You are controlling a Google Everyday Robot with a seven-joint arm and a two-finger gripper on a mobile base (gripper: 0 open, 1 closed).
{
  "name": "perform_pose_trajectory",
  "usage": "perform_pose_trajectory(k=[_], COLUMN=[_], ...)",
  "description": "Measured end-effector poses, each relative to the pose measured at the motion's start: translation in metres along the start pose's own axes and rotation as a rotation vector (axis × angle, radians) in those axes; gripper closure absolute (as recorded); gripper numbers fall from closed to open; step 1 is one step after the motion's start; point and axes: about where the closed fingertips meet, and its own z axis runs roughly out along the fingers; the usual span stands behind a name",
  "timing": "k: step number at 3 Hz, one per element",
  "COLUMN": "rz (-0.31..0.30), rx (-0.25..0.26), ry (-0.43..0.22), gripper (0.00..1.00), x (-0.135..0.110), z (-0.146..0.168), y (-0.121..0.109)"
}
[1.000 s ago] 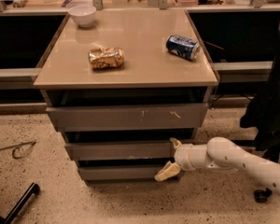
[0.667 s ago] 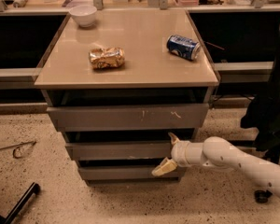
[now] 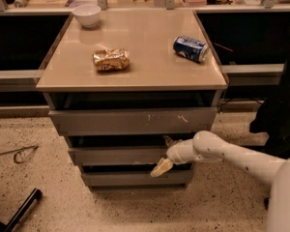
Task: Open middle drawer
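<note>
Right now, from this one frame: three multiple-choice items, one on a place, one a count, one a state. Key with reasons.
1. Where is the gripper?
A. high above everything
B. far off to the left
C. at the middle drawer, right of centre

2. How many things lie on the tabletop?
A. three
B. one
C. five

3. How does the can lie?
A. upright
B. on its side
C. crushed flat

Key:
1 C: the open gripper sits against that front, one finger at its top edge, the other lower down.
2 A: a bowl, a snack bag and the can.
3 B: its length runs along the tabletop.
</note>
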Motion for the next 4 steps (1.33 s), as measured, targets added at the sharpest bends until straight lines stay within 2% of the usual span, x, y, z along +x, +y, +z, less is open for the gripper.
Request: perform_pose_trajectory(k=[1, 2, 3, 4], rz=[-0.018, -0.017, 0.024, 0.024], rx=[-0.057, -0.057, -0.094, -0.094], ry=[0.025, 0.025, 0.046, 0.046], gripper=[0.0, 0.0, 0.0, 0.0], x=[0.0, -0.002, 0.011, 0.007], z=[0.015, 0.013, 0.002, -0.002], y=[0.002, 0.002, 0.022, 0.021])
